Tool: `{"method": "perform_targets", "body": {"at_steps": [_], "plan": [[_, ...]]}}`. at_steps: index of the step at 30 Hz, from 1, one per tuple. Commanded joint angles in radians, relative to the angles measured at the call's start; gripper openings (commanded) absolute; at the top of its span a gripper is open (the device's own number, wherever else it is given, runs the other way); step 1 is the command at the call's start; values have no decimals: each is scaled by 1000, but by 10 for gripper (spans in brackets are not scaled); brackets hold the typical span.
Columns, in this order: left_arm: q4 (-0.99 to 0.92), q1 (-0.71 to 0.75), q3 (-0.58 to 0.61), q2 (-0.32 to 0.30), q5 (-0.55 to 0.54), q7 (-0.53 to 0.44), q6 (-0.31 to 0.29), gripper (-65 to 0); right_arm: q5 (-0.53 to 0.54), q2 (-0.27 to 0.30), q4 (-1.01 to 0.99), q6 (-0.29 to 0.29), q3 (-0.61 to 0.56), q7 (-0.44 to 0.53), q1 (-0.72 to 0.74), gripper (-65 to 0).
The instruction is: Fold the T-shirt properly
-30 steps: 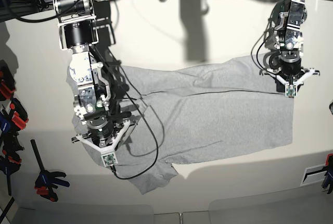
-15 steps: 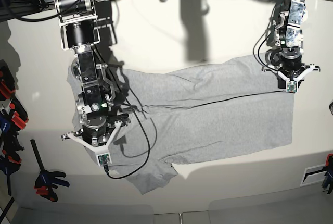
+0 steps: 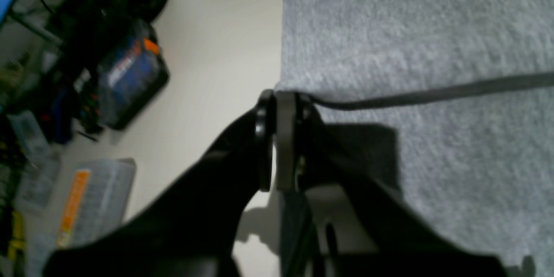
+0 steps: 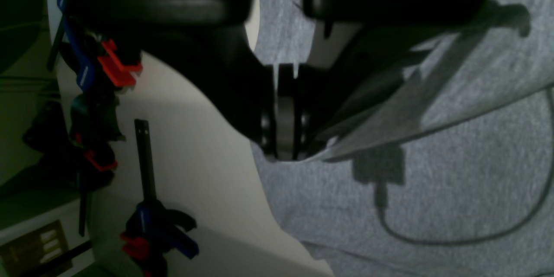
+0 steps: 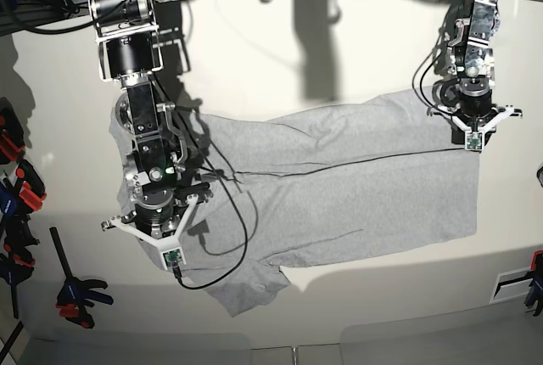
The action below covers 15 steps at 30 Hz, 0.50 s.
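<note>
T-shirt (image 5: 339, 187) cloth, light heather grey and plain on the side that shows, lies spread across the middle of the table (image 5: 280, 51), long way running from the base view's left to its right. One sleeve (image 5: 250, 289) pokes out toward the near edge at lower left, and a long crease crosses the body from left to right. No lettering or tag shows.

At the shirt's left end in the base view, the right gripper (image 4: 283, 138) points down onto the cloth near its edge. Its wrist view shows the jaws pressed together with no gap, and a raised flap of grey fabric (image 4: 389, 112) meets the tips there, so it looks pinched on the shirt's edge. A black cable (image 5: 229, 238) from this arm loops over the cloth.

At the far right corner of the shirt, the left gripper (image 3: 277, 138) sits right at the fabric's edge. Its jaws are also closed tight; the cloth (image 3: 411, 52) reaches the tips, but I cannot tell for certain that any is caught between them. A thin dark line runs from the tips across the fabric.

Off the table's left side hang red, blue and black clamps (image 5: 21, 195), and another clamp (image 5: 76, 297) lies near the corner.
</note>
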Motion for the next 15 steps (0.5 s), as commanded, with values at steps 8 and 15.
{"method": "perform_targets", "body": {"at_steps": [8, 15], "plan": [[14, -16, -7, -17, 62, -27, 13, -650, -22, 5, 15, -6, 4, 34, 32, -630], [14, -16, -7, -17, 62, -72, 13, -394, -12, 5, 15, -13, 5, 53, 33, -271]]}}
